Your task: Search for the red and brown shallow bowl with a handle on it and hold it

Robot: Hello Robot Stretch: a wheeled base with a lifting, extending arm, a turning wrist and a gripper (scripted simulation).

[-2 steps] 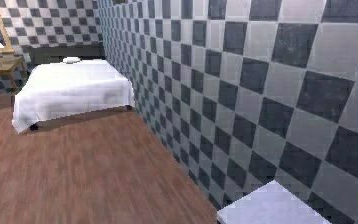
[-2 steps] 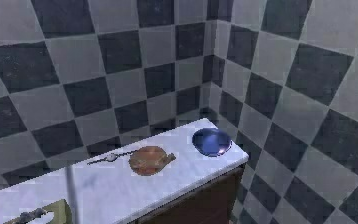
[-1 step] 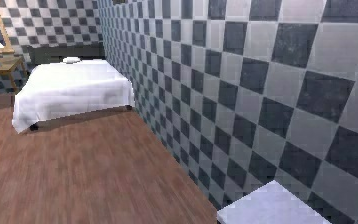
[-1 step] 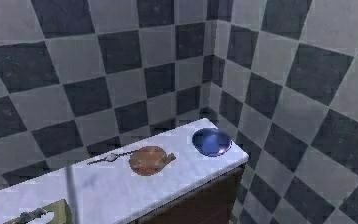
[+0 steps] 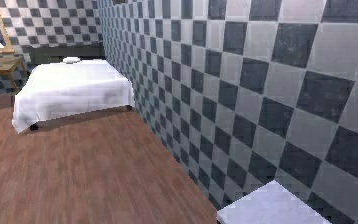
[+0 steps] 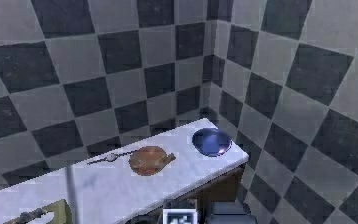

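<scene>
- Wall (image 5: 247, 90), right and top of the forward view: dark and pale grey checks.
- Floor (image 5: 77, 170), lower left: brown wood planks.
- Bed (image 5: 72, 90), upper left: white.
- Counter (image 6: 117, 180), lower middle of the arm side view: pale grey.
- Shallow bowl (image 6: 149, 159), centre: reddish brown.
- Round bowl (image 6: 211, 141), right of centre: blue.

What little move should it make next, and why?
Probably extend the arm toward the reddish-brown shallow dish with a handle. The dish lies on the white counter beside a blue bowl, farther out than the arm's end at the bottom edge.
</scene>
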